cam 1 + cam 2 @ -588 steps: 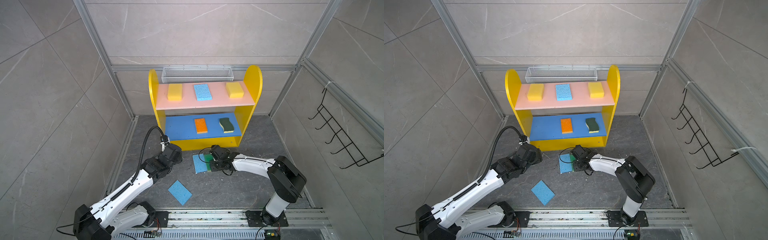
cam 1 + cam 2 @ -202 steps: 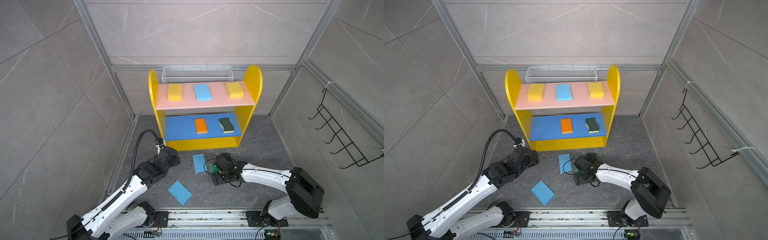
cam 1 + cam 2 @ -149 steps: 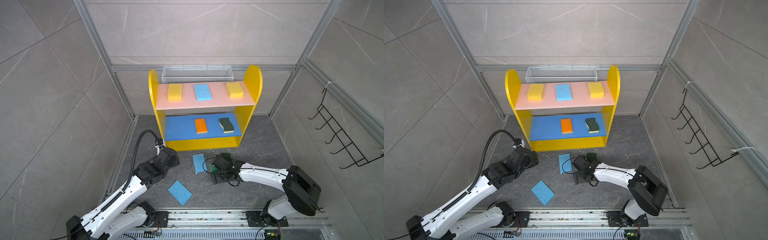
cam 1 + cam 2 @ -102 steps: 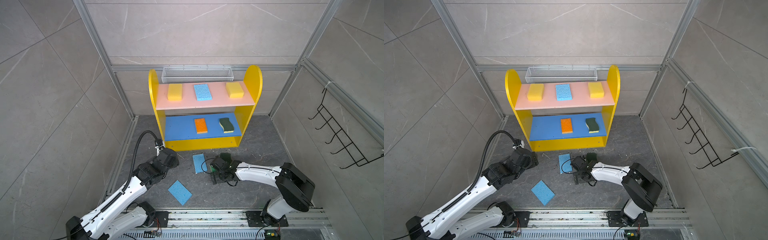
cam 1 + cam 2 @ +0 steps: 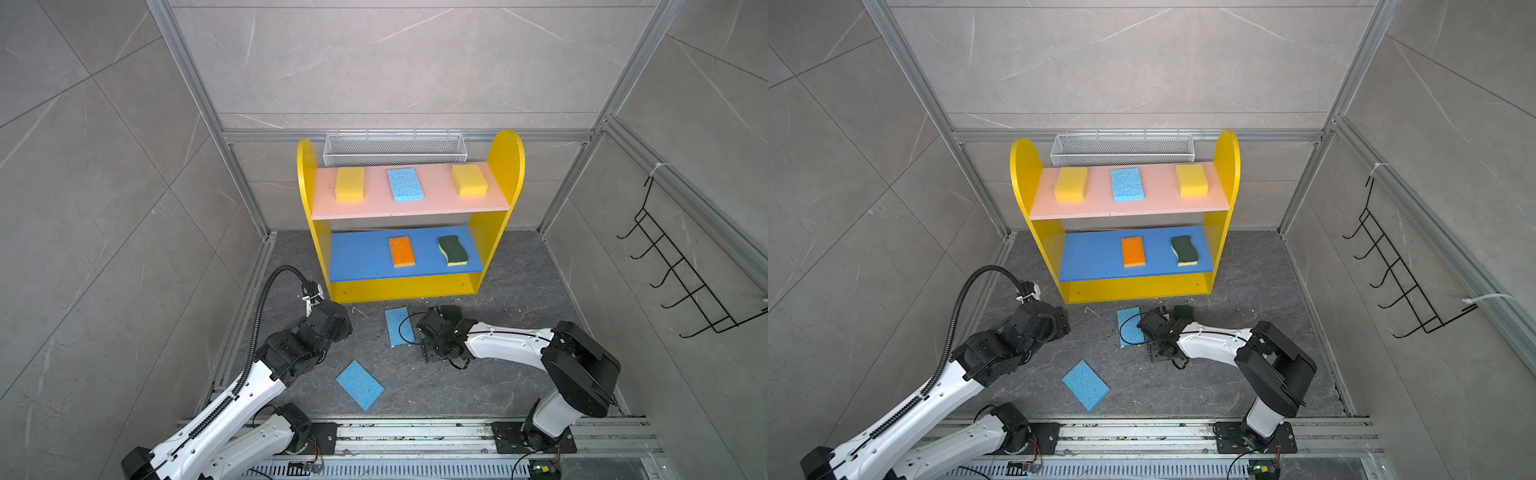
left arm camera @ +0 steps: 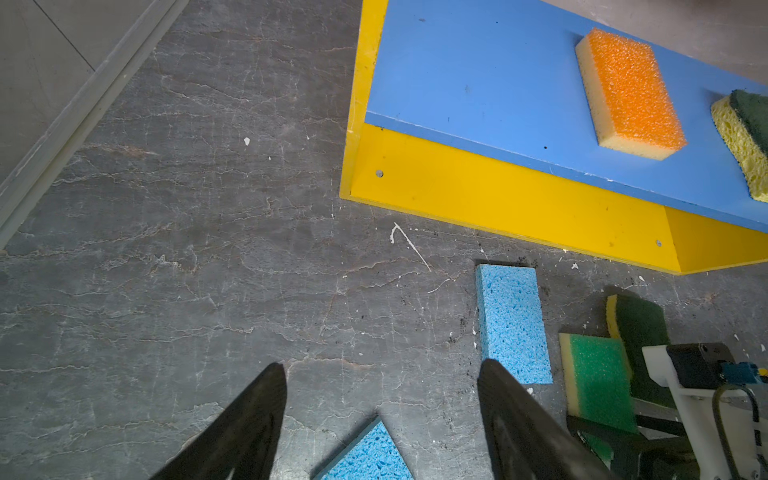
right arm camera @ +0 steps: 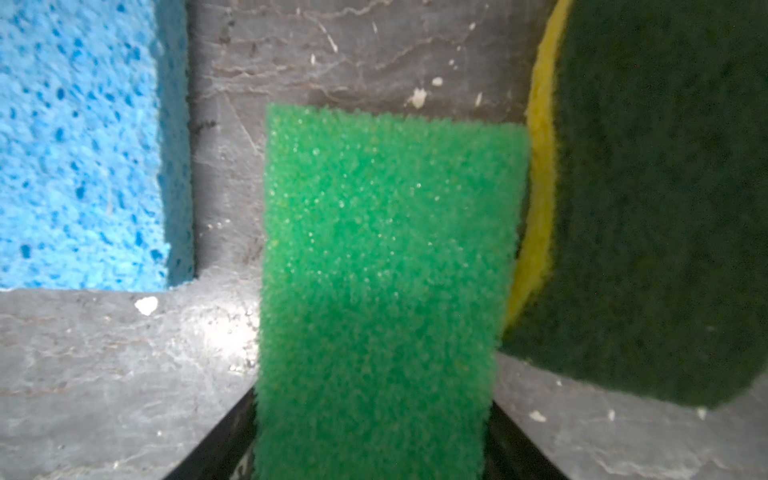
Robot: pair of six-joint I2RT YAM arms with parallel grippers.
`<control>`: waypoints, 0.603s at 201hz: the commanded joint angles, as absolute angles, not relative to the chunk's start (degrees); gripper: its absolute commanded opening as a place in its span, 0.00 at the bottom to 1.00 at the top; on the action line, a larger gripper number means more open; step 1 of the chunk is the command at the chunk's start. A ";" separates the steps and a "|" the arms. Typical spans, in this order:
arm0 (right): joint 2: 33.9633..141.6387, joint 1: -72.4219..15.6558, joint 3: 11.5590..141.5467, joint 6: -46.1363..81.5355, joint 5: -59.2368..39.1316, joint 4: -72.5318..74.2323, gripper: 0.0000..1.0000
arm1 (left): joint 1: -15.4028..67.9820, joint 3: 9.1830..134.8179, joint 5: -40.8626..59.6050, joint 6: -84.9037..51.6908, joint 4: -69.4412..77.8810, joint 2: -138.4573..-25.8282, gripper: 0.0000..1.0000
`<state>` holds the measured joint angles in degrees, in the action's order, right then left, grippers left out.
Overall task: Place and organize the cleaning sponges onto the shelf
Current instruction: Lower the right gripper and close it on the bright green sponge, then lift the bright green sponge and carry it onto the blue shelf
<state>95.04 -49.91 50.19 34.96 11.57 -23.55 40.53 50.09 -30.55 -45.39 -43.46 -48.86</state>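
- Grey tiled walls are boxing in a dark stone floor point(image 5: 478, 386), with the yellow shelf point(image 5: 409, 288) standing at the back.
- Five are sitting shelved and evenly spaced. A yellow sponge point(image 5: 349, 184), the top blue sponge point(image 5: 405, 184) and a second yellow sponge point(image 5: 469, 179) are on the pink board point(image 5: 436, 208). The orange sponge point(image 5: 401, 251) and a wavy dark sponge point(image 5: 453, 250) are on the blue board point(image 5: 361, 257), whose bare end is looking like the next slot.
- Four are lying on the floor: the straight blue sponge point(image 5: 398, 326) just before the shelf, the slanted blue sponge point(image 5: 359, 384) further out, the green sponge point(image 7: 382, 249), and a second wavy sponge point(image 6: 640, 328) right against it.
- The right claw point(image 7: 374, 399) is straddling the green sponge lengthwise, fingers point(image 7: 228, 444) tight along both long sides; whether they are squeezing, I cannot tell.
- The left claw point(image 6: 380, 365) is hanging released and empty above the floor, the slanted blue sponge peeking between its fingers, so it is probably lining up its own pick.
- Both top views are hiding the green sponge under the right wrist; only the wrist cameras are showing it. The sponges on the pink board are showing in the top views alone.
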 commanded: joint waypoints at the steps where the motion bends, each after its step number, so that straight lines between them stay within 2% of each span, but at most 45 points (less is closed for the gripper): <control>1: 95.23 -51.28 50.73 35.44 10.84 -24.57 0.70 | 40.78 51.03 -33.18 -46.75 -48.06 -46.63 0.76; 69: 91.15 -53.59 59.63 37.69 11.77 -28.97 0.64 | 40.76 50.73 -31.20 -46.84 -54.89 -41.67 0.76; 121: 95.64 -53.97 73.60 37.18 11.85 -30.06 0.63 | 40.70 51.06 -33.74 -47.40 -57.58 -37.37 0.75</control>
<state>93.06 -53.49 67.26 36.93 11.20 -28.73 40.53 50.09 -31.20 -46.04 -54.65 -39.11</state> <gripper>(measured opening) 0.633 0.752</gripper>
